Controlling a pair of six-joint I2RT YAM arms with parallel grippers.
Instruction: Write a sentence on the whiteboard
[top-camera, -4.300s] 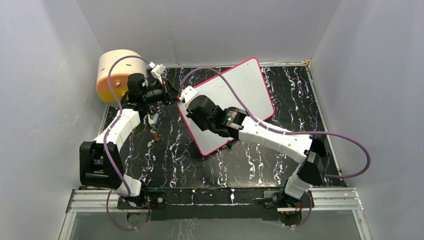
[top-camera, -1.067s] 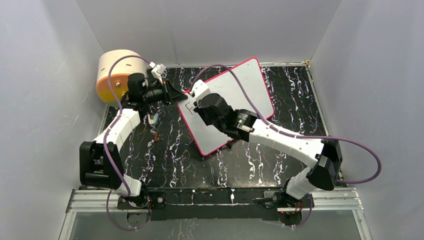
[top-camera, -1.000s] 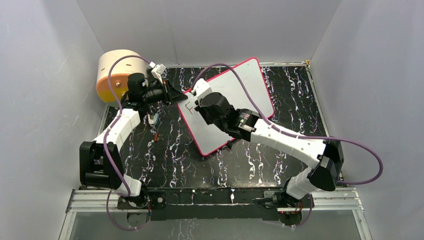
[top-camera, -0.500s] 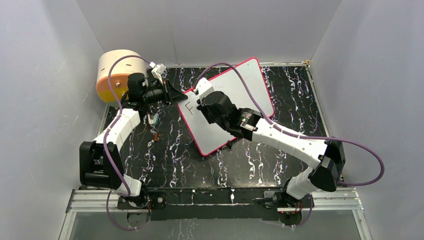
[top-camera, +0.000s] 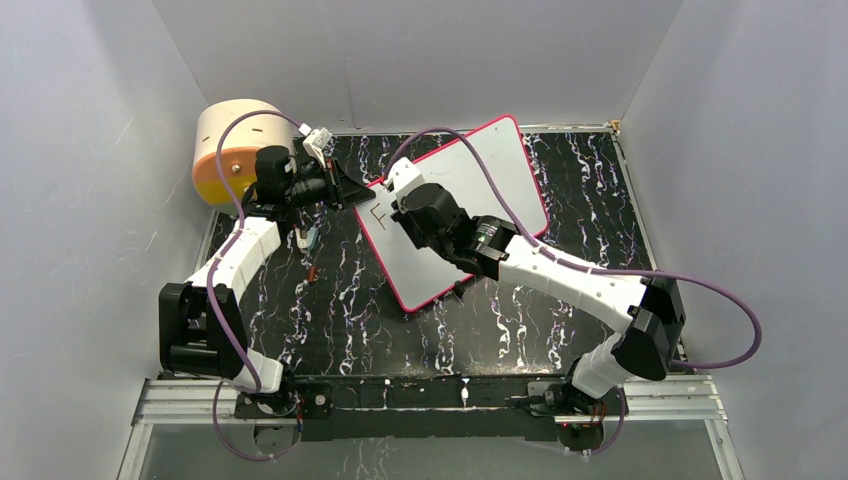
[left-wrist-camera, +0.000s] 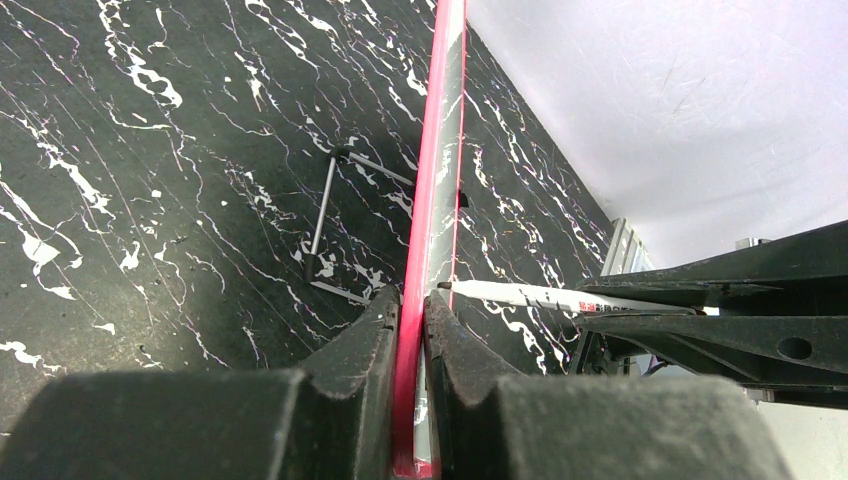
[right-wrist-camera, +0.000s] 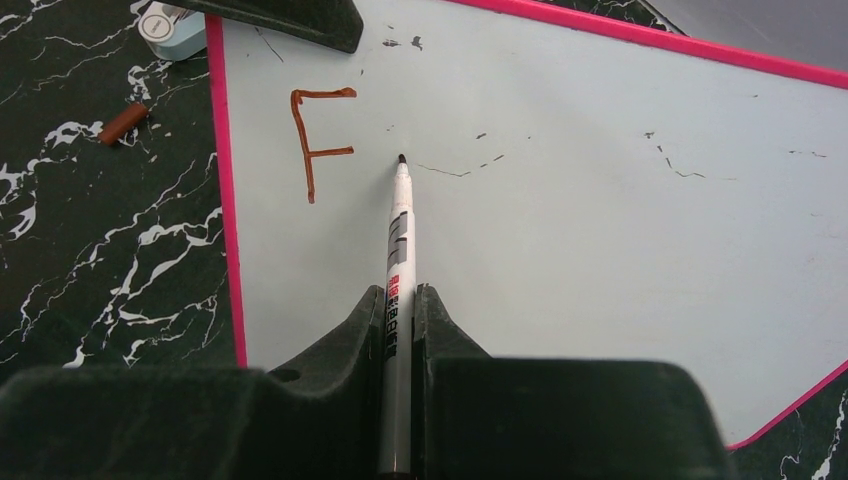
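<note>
The whiteboard (top-camera: 490, 170), white with a pink-red frame, stands tilted on its wire stand. My left gripper (top-camera: 345, 190) is shut on its upper left edge; in the left wrist view the fingers (left-wrist-camera: 412, 305) pinch the pink frame (left-wrist-camera: 440, 180). My right gripper (right-wrist-camera: 400, 295) is shut on a white marker (right-wrist-camera: 400, 240) over the board's upper left part (top-camera: 395, 195). Of the sentence, only a brownish-red "F" (right-wrist-camera: 315, 140) stands on the board (right-wrist-camera: 600, 230). The marker tip sits just right of the F's middle bar, at or barely off the surface.
A tan-and-orange drum (top-camera: 232, 150) lies at the back left. A small brown cap (right-wrist-camera: 122, 122) and a round light-blue item (right-wrist-camera: 165, 25) lie on the black marbled table left of the board. The wire stand (left-wrist-camera: 330, 215) props the board from behind. Grey walls close in on three sides.
Since the earliest frame my right gripper has moved a little to the right over the board's upper left part and the F has appeared. In the last half second it has barely shifted; the left arm is still.
</note>
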